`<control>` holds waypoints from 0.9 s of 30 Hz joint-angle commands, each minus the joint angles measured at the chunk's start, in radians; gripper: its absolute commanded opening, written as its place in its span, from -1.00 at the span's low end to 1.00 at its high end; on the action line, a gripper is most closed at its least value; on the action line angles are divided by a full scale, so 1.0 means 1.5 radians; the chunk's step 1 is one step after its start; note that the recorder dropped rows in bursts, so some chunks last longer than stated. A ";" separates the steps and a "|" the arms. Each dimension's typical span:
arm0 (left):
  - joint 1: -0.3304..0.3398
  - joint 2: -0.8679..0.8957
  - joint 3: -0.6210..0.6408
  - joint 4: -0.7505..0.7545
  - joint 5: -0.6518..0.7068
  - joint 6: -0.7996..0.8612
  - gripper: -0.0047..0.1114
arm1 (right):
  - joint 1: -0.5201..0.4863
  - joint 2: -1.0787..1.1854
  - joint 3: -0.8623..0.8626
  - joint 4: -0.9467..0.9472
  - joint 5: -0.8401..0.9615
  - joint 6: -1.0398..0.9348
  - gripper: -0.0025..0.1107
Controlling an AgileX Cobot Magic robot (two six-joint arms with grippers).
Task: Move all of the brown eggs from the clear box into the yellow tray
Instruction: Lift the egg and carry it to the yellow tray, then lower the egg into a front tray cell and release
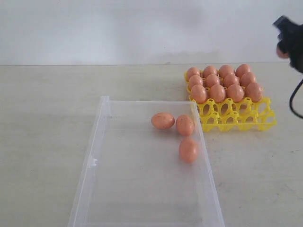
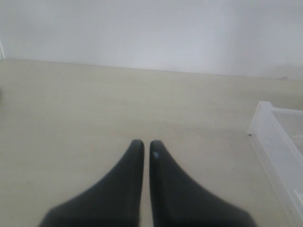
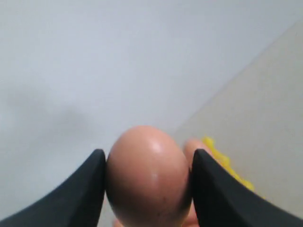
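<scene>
Three brown eggs lie loose in the clear box, near its far right corner. The yellow tray stands right of the box, with several brown eggs filling its back rows and its front row bare. My right gripper hangs high at the right edge, above and right of the tray, shut on a brown egg squeezed between both fingers; its midpoint in the wrist view is. My left gripper hovers over bare table left of the box, fingers pressed nearly together and holding nothing.
The box's corner and wall show at the edge of the left wrist view. A pale wall rises behind the table. A black cable dangles from the right arm beside the tray.
</scene>
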State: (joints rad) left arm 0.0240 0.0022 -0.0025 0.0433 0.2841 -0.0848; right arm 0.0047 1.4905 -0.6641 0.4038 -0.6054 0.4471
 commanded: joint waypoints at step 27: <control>0.002 -0.001 0.002 -0.002 -0.005 0.002 -0.85 | -0.094 0.377 -0.250 -1.183 -0.220 0.378 -0.96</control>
State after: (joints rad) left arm 0.0240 0.0022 -0.0025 0.0433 0.2841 -0.0848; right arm -0.1419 2.0547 -1.0348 -1.3778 -0.9894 1.0576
